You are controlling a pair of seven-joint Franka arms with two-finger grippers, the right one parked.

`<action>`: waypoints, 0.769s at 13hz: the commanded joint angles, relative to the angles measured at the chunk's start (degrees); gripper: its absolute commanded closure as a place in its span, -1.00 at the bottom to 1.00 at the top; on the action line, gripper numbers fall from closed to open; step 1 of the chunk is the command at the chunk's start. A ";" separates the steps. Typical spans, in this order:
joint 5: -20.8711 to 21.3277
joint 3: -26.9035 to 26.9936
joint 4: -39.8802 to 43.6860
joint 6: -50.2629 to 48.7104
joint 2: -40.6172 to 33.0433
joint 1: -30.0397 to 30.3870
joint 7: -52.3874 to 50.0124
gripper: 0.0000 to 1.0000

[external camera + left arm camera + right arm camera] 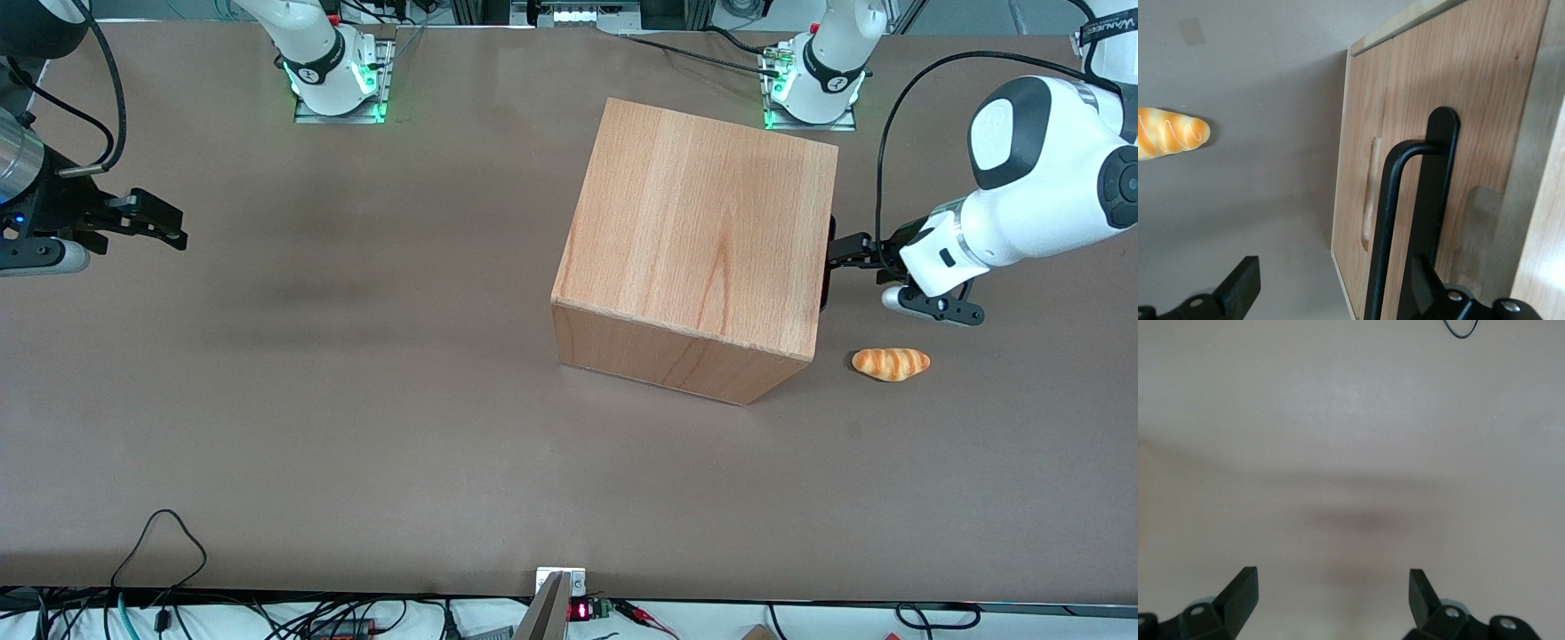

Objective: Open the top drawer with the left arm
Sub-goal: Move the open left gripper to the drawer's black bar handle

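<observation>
The top drawer (1458, 100) sits shut in the wooden cabinet (702, 231), its front facing the working arm's end of the worktop (356, 400). The left arm (1040, 178) has its gripper (1331, 293) at the black bar handle (1388, 227), jaws apart, one finger (1421, 280) between bar and panel, the other finger (1238, 290) well clear. I judge this the grasp step; next, close on the bar and pull straight out. The drawer's contents are hidden. A bread roll (891, 364) lies near the cabinet.
</observation>
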 commanded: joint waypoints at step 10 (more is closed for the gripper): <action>-1.49 0.14 -1.43 5.99 2.79 0.11 5.76 -1.00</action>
